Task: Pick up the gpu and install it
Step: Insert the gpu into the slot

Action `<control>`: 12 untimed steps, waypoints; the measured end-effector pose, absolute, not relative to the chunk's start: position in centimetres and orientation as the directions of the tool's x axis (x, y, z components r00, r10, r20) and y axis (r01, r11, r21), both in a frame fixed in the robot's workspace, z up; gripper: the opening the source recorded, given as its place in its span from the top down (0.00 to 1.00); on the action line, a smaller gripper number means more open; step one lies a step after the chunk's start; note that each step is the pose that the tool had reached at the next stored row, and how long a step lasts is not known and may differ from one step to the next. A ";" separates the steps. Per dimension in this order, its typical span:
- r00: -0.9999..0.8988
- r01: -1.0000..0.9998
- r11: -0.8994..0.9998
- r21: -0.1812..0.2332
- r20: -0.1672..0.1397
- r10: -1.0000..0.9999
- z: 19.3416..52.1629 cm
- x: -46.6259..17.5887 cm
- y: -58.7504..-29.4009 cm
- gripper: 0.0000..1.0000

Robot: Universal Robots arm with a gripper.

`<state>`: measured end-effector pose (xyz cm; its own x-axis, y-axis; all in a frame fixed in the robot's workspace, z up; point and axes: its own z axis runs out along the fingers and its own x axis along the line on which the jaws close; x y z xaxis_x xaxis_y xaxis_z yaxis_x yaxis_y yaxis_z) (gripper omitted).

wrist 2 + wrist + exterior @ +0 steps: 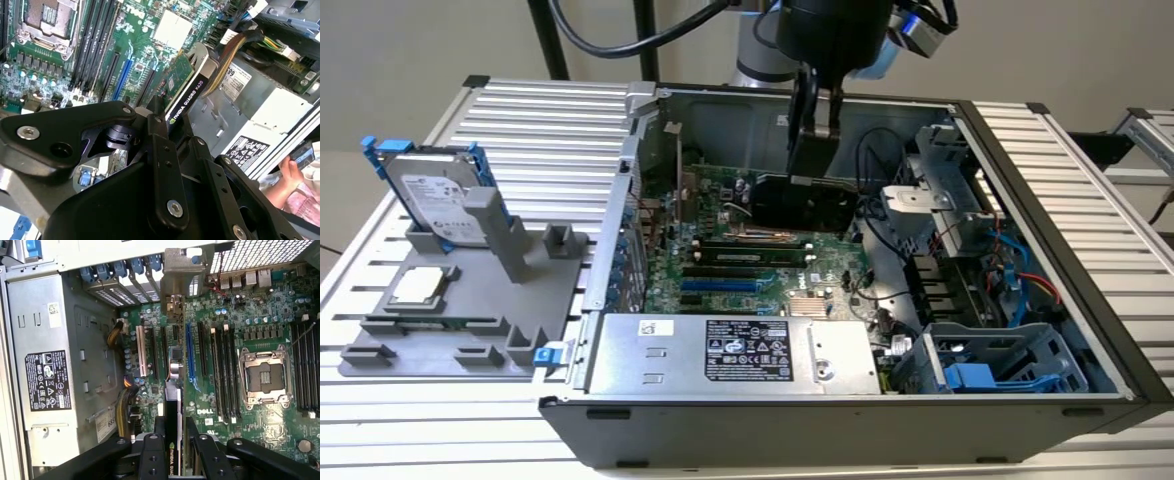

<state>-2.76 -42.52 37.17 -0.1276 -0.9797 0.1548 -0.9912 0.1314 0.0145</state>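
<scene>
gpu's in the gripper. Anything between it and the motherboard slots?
Nothing visible. The gripper is shut on the gpu, held edge-on above the motherboard slots; the yellow cable bundle lies aside, by the power supply. The slot directly under the card is hidden by it.

The gpu (807, 200) stands over motherboard (734, 258), inside case (827, 440).

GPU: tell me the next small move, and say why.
Probably ease the gpu straight down toward the motherboard, holding it upright. The gripper is shut on the card's top edge. In the first wrist view the card stands edge-on, running lengthwise along the expansion slots, silver bracket toward the case's rear openings. It looks not yet seated.
</scene>
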 end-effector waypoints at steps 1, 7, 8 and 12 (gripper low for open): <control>-0.128 -0.991 0.131 0.014 0.156 -0.979 37.1 -2.8 -42.5 1.00; -0.128 -0.991 0.132 0.013 0.165 -0.978 36.9 -2.8 -42.5 1.00; -0.128 -0.991 0.132 0.013 0.166 -0.978 36.9 -2.8 -42.5 1.00; -0.128 -0.991 0.132 0.012 0.171 -0.977 36.7 -2.8 -42.5 1.00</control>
